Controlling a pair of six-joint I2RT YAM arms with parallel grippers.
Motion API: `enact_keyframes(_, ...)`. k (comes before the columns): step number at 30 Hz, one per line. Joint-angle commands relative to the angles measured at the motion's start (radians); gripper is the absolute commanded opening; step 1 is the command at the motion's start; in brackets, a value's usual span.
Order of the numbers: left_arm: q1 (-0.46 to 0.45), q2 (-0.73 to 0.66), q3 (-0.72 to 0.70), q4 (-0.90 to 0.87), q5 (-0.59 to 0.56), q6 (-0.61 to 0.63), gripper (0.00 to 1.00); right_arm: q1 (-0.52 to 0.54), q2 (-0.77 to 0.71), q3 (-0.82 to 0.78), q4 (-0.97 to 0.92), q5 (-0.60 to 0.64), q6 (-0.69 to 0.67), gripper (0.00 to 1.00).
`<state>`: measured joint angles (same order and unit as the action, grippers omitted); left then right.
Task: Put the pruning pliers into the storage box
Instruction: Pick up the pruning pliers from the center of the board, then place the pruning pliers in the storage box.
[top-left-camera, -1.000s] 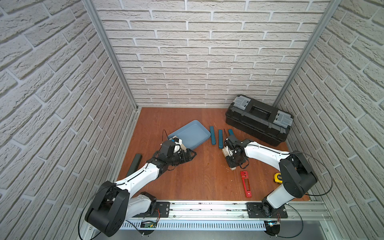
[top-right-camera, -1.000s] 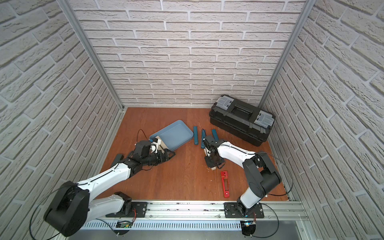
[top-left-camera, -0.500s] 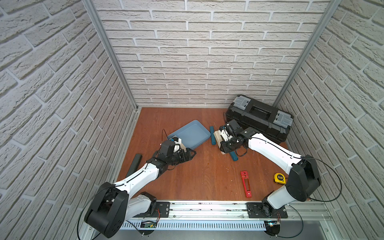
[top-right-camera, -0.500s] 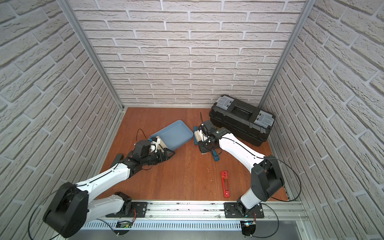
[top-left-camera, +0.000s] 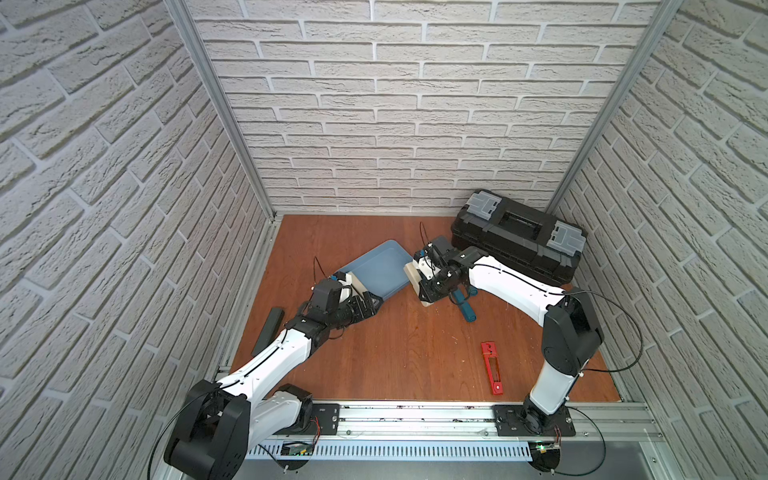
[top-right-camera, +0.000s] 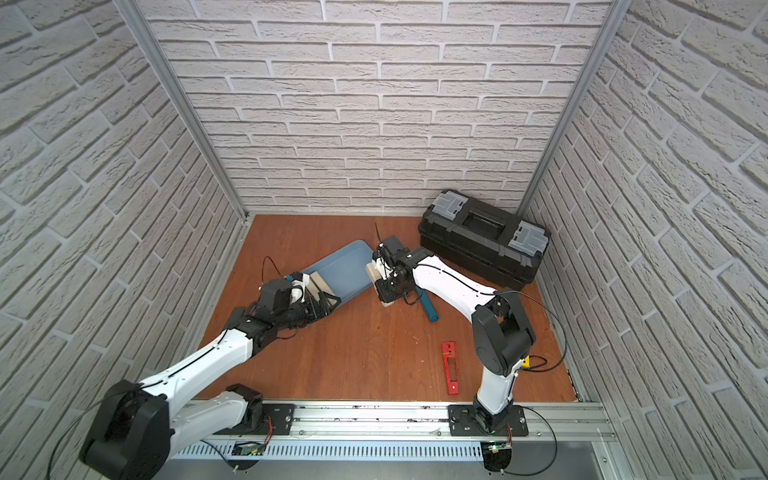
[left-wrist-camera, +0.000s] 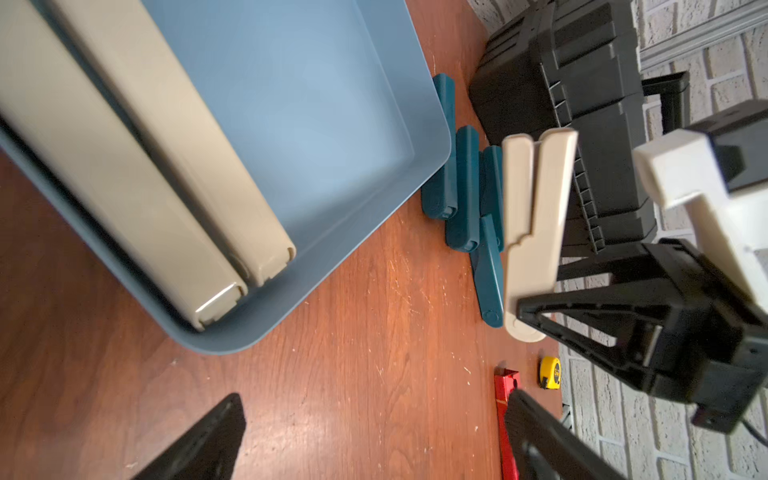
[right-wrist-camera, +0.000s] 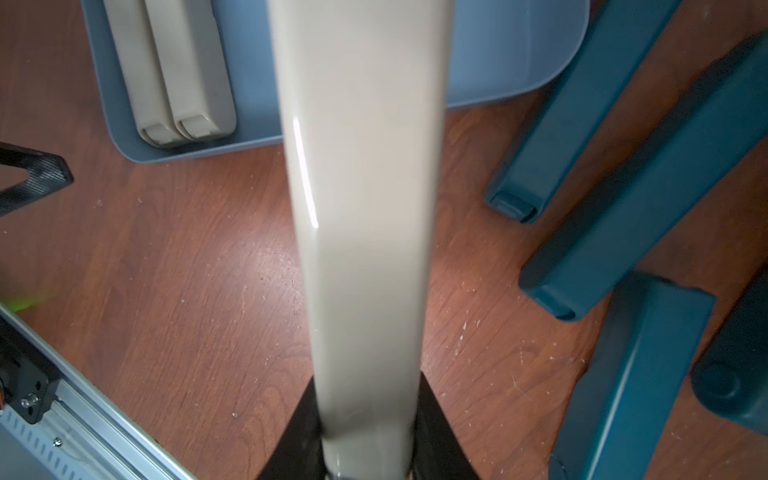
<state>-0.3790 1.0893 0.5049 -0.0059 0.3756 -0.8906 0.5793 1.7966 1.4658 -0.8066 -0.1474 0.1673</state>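
A tool lies flat on the wooden floor at the front right, bright red with a dark slot and untouched; one end shows in the left wrist view (left-wrist-camera: 505, 415). The light blue storage box (top-left-camera: 376, 266) (top-right-camera: 345, 270) (left-wrist-camera: 311, 104) (right-wrist-camera: 498, 62) sits mid-floor with two beige pruning pliers inside. My right gripper (top-left-camera: 432, 286) (top-right-camera: 388, 286) (right-wrist-camera: 368, 407) is shut on another pair of beige pruning pliers, just right of the box. My left gripper (top-left-camera: 368, 305) (top-right-camera: 326, 303) (left-wrist-camera: 374, 432) stands open by the box's near corner.
Several teal bars (top-left-camera: 465, 307) (left-wrist-camera: 461, 187) (right-wrist-camera: 644, 174) lie right of the box, under and beside my right wrist. A big black toolbox (top-left-camera: 519, 237) stands at the back right. A yellow tape measure (left-wrist-camera: 550, 372) lies by the right wall, and a dark bar (top-left-camera: 270, 328) lies along the left wall.
My right arm has swung back and to the left, away from the red tool and toward the box, with the beige pruning pliers in its grip. The left arm has moved a little to the left.
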Motion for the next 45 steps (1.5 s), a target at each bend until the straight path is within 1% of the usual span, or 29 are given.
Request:
enact_keyframes(1,0.027,-0.015,0.027,-0.003,0.004,0.018,0.98,0.007,0.026,0.059,-0.001,-0.021,-0.027,0.03)
enact_keyframes(13,0.123,-0.034,0.046,-0.043,0.026,0.036,0.98,0.013,0.130,0.186,-0.028,-0.048,-0.051,0.03)
enact_keyframes(18,0.160,-0.009,0.052,-0.047,0.042,0.041,0.98,0.016,0.174,0.240,-0.023,-0.067,-0.056,0.03)
enact_keyframes(19,0.165,-0.002,0.053,-0.041,0.045,0.040,0.98,0.018,0.175,0.256,-0.024,-0.074,-0.058,0.03)
enact_keyframes(20,0.168,0.006,0.055,-0.035,0.049,0.040,0.98,0.019,0.214,0.273,-0.026,-0.078,-0.058,0.03)
enact_keyframes(24,0.176,0.028,0.069,-0.029,0.049,0.041,0.98,0.027,0.270,0.348,-0.048,-0.091,-0.066,0.03)
enact_keyframes(36,0.218,0.040,0.075,-0.041,0.055,0.050,0.98,0.054,0.390,0.508,-0.079,-0.131,-0.076,0.03)
enact_keyframes(45,0.259,0.046,0.054,-0.001,0.061,0.039,0.98,0.084,0.495,0.661,-0.121,-0.153,-0.082,0.03)
